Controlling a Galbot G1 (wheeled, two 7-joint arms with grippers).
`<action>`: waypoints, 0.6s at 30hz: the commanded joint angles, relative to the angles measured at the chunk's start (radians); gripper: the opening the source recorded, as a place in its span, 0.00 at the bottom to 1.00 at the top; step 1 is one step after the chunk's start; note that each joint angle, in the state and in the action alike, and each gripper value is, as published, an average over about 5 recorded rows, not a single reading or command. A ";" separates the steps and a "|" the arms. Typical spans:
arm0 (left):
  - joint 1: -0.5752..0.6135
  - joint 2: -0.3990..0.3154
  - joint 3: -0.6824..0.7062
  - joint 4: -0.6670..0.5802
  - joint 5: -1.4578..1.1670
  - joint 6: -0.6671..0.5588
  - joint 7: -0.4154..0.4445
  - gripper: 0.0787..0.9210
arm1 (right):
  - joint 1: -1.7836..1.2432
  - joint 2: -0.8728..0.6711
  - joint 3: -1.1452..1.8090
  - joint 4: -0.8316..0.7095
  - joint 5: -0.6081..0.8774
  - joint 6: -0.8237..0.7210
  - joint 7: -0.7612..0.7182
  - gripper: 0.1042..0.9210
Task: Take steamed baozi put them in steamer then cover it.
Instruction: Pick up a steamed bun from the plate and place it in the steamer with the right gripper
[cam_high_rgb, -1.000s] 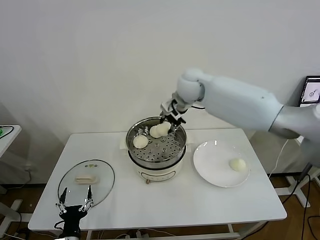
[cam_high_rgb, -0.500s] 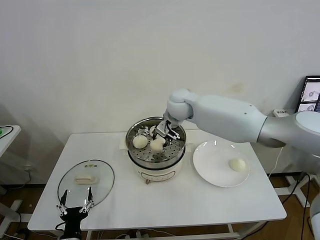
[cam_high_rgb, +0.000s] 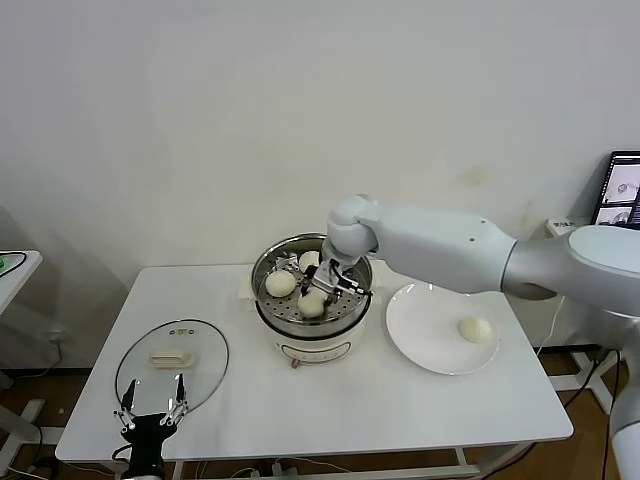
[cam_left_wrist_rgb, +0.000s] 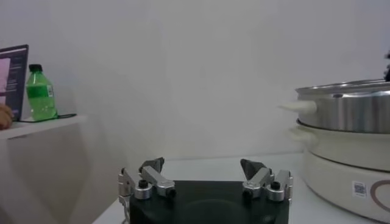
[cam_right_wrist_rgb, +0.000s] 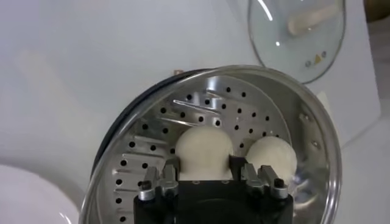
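Observation:
The steel steamer (cam_high_rgb: 268, 310) stands on its white pot base at the table's middle. My right gripper (cam_high_rgb: 318, 292) reaches down into it, shut on a cream steamed baozi (cam_high_rgb: 312, 304), low over the perforated floor (cam_right_wrist_rgb: 146, 152). In the right wrist view the fingers (cam_right_wrist_rgb: 172, 171) press both sides of that baozi (cam_right_wrist_rgb: 204, 151). Another baozi (cam_high_rgb: 280, 284) lies beside it, and another (cam_high_rgb: 308, 260) shows behind. One baozi (cam_high_rgb: 475, 328) rests on the white plate (cam_high_rgb: 425, 340). The glass cover (cam_high_rgb: 205, 375) lies flat at the front left. My left gripper (cam_high_rgb: 150, 410) stays parked there, open.
The plate sits right of the steamer. The cover's cream handle (cam_high_rgb: 172, 356) points up, just beyond the left gripper (cam_left_wrist_rgb: 204, 176). A green bottle (cam_left_wrist_rgb: 40, 92) and a laptop stand on a side table. A screen (cam_high_rgb: 622, 190) is at the far right.
My right gripper has come down from the steamer's back rim into the basket, toward its front, carrying the baozi. The left arm has not moved.

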 joint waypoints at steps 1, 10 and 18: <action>0.000 0.000 0.000 0.001 0.000 -0.002 -0.001 0.88 | -0.002 0.012 -0.018 -0.010 -0.044 0.066 0.027 0.51; 0.001 0.001 0.000 0.002 0.000 -0.005 -0.001 0.88 | 0.001 0.024 -0.017 -0.011 -0.052 0.073 0.030 0.52; -0.001 0.000 0.003 0.004 0.001 -0.006 -0.001 0.88 | -0.001 0.026 -0.023 -0.022 -0.044 0.073 0.031 0.52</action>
